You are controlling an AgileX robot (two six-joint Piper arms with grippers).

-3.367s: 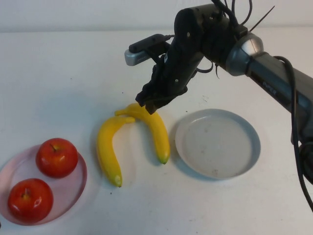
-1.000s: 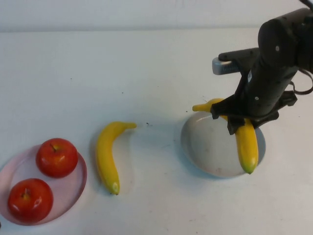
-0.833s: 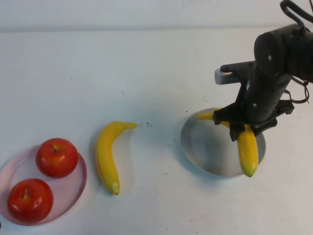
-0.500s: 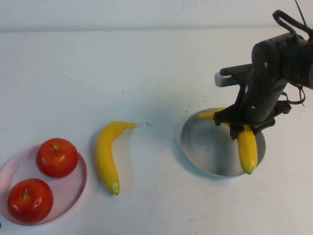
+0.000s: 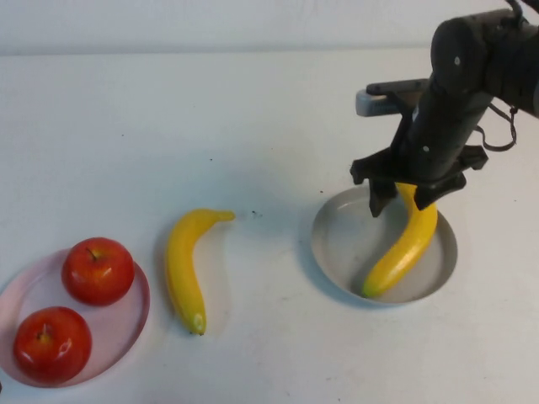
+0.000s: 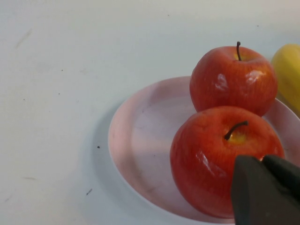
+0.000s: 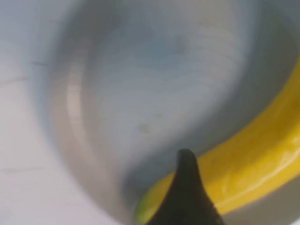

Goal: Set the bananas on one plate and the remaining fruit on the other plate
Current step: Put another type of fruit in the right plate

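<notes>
Nearest on the left, the pale pink plate (image 5: 126,324) already carries both red apples (image 5: 98,270), so that half of the job looks done. The left hand (image 6: 267,190) hangs short of the nearer apple with its fingers together and holding nothing; it shows only in its own wrist view.

Further in, the loose banana (image 5: 184,268) lies on the white surface (image 5: 253,126) between the two plates, just right of the pink one. Its long axis runs near to far, the stem end curling off to the far right, the dark tip pointing near.

On the right, the grey-blue plate (image 5: 337,252) holds the other banana (image 5: 404,248), lying slantwise with its tip against the near rim. The right hand (image 5: 406,192) stands over that banana's far end with its fingers apart, seemingly clear of the fruit, though the contact is hard to judge.

The loose banana lies well to the left of the right hand, and nearer the parked left one.
</notes>
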